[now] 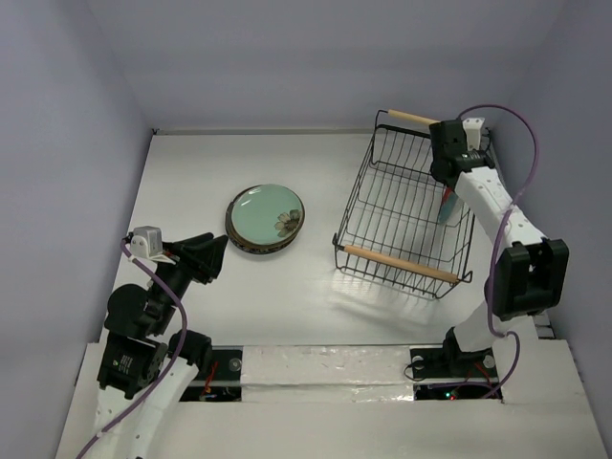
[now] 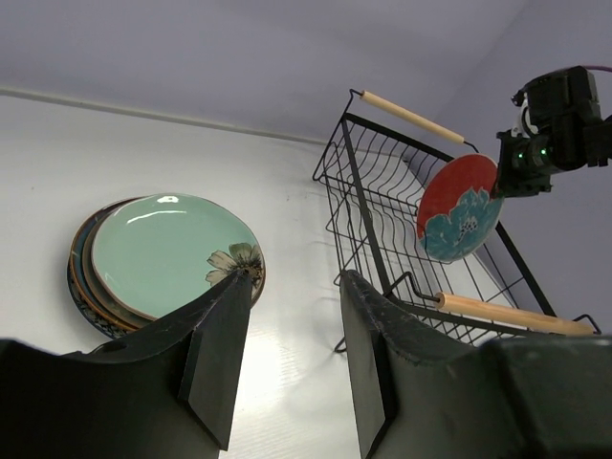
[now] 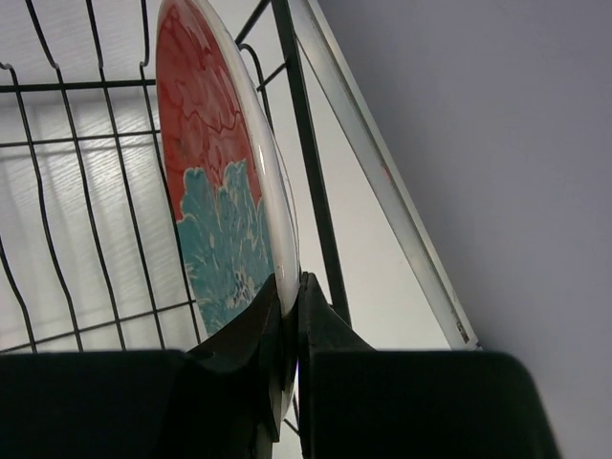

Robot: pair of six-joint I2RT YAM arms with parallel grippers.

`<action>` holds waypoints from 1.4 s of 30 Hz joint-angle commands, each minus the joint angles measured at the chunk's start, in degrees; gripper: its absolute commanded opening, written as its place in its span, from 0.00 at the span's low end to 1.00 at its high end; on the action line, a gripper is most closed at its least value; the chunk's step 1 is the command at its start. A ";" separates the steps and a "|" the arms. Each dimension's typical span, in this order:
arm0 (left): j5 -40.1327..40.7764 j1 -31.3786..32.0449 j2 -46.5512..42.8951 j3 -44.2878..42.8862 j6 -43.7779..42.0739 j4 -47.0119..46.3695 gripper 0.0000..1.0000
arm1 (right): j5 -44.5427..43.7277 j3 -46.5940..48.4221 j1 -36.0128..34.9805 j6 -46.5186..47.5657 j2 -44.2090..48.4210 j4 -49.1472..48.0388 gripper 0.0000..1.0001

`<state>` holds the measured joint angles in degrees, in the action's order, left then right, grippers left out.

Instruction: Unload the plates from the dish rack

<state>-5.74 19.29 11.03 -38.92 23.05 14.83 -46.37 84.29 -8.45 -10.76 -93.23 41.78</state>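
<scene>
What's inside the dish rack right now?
One red plate with a teal flower stands on edge in the dish rack, its rim pinched by the right gripper. No other plate shows inside. The fingers cover part of its rim; whether it rests on the wires cannot be told.

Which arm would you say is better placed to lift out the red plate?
Right: the right gripper pinches the red plate in the dish rack; the left gripper is over by the stack.
</scene>
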 commanded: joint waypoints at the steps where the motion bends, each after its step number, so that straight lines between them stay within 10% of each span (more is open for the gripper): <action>1: 0.11 0.31 0.66 0.16 0.15 -2.17 0.39 | -7.23 2.98 0.10 0.74 7.26 -1.00 0.00; 12: -0.06 0.31 1.89 0.16 0.15 -2.26 0.39 | 2.59 5.79 -2.19 -0.31 20.36 -0.73 0.00; 20: -0.06 0.31 2.51 0.24 0.24 -2.35 0.39 | 27.54 2.82 -8.59 -7.51 30.48 -13.11 0.00; 29: 1.16 -0.22 2.77 0.24 0.59 -2.00 0.39 | 51.98 -1.85 -21.52 -20.60 15.73 -37.80 0.00; 42: 1.69 -0.74 3.83 0.16 0.68 -1.73 0.39 | 61.13 6.50 -28.73 -31.68 -10.47 -51.26 0.00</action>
<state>-4.38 19.07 14.09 -38.92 23.44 14.92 8.71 84.40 -37.23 -35.44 -105.97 9.65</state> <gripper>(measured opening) 0.389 0.086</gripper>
